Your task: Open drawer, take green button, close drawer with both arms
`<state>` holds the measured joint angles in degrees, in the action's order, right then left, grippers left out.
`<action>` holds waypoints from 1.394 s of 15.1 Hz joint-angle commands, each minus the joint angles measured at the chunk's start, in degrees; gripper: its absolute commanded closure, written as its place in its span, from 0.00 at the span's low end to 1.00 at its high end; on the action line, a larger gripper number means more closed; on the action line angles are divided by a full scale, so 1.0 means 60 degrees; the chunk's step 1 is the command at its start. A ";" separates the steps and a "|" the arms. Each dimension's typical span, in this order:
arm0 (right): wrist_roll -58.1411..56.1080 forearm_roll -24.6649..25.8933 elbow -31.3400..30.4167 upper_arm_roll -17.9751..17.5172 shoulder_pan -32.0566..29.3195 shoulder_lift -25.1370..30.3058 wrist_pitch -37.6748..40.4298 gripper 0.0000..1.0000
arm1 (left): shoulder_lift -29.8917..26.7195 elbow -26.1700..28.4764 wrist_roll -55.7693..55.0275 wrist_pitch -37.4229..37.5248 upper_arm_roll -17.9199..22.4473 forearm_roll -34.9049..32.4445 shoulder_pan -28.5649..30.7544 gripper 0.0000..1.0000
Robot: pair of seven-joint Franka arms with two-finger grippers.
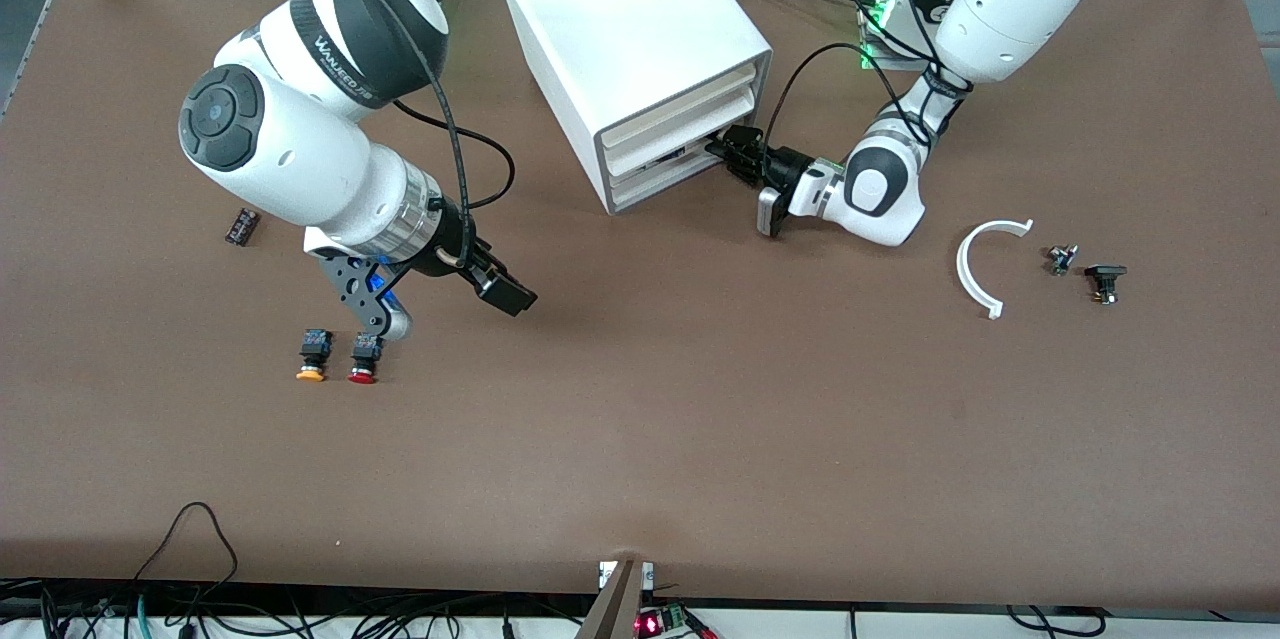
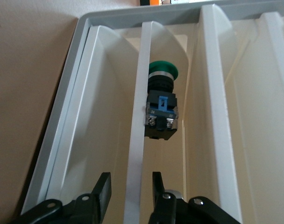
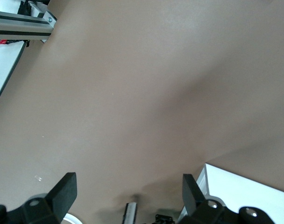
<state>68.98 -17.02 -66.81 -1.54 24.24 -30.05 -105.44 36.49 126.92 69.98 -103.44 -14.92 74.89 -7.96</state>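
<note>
The task is judged to be at its first step, with nearly everything left to do. The left hand (image 1: pixel 722 150) is placed at the front of the cabinet (image 1: pixel 632 39), level with the drawer (image 1: pixel 655 181), the second from the bottom. In the left wrist view its fingers (image 2: pixel 101 190) are seen on either side of a white ridge, which is taken to be the drawer's front edge, with a narrow gap kept between them; whether the ridge is already pinched cannot be told. In the front view the drawer is barely pulled out, if at all, so the opening is judged to be only starting. The button (image 2: pixel 161 105) is seen in the left wrist view lying on its side inside the white tray, green cap pointing away from the hand, so it is not yet taken. The right hand (image 1: pixel 452 304) is held spread and empty above the bare desk (image 1: pixel 700 419), over a spot near an orange-capped button (image 1: pixel 312 355) and a red-capped button (image 1: pixel 364 359), and the right arm is judged to be waiting. Pulling the drawer out, lifting the button and shutting the drawer are all left.
</note>
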 commanded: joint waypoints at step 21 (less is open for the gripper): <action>0.3883 0.0009 0.1043 0.0125 0.2053 -0.1407 -0.1894 0.00 | 0.0613 -0.3018 -0.1995 -0.0046 0.0729 -0.2902 0.1473 0.71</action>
<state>89.29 -17.65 -63.09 -1.49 34.59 -36.28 -115.67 38.46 111.24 59.69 -103.09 -10.92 59.69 0.87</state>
